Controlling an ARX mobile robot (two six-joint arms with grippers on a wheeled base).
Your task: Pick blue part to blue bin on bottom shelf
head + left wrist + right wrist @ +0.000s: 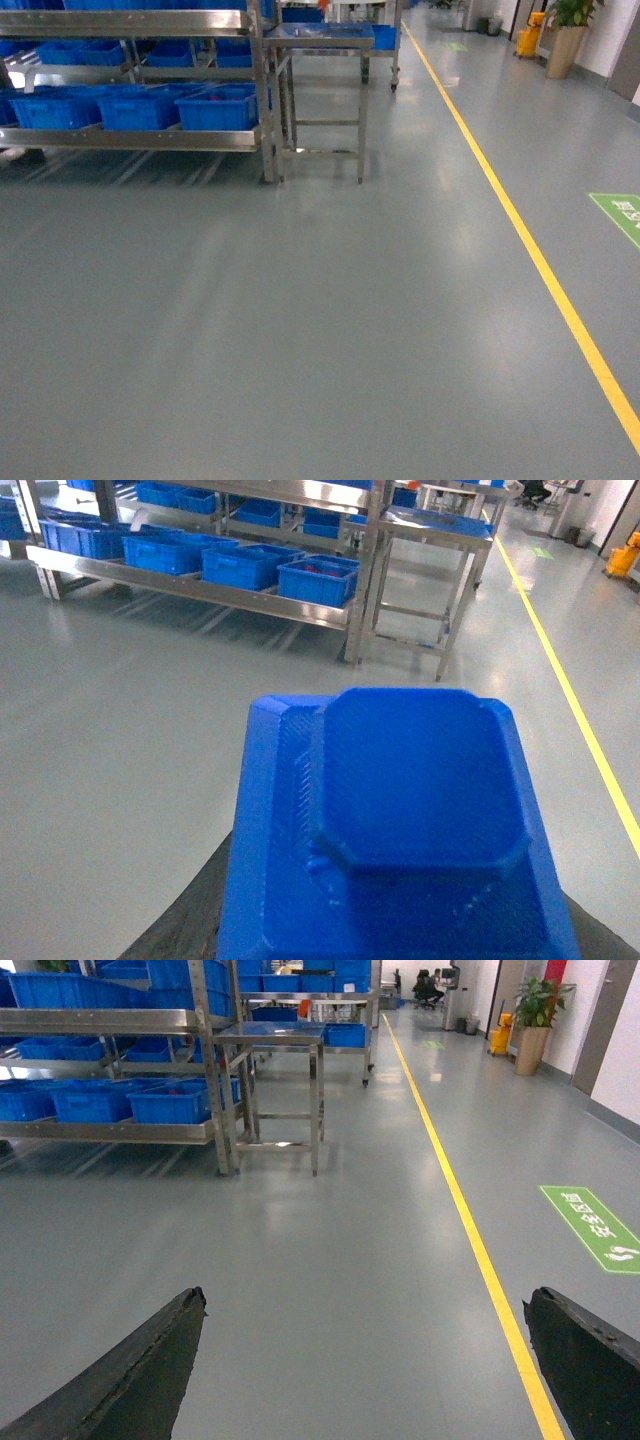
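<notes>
While we are out on the floor, well apart from the bottom shelf (130, 138), our left end effector (400, 920) is clamped on the blue part (400, 810). It looks hard, light and ridged. Our right end effector (365, 1360) is wide apart, holding nothing.

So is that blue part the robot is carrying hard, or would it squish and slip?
Probably hard: the blue part keeps crisp edges and flat faces in the left wrist view. Its fine ridged surface likely gives some grip. It looks like printed plastic, so perhaps light for its size.
</notes>
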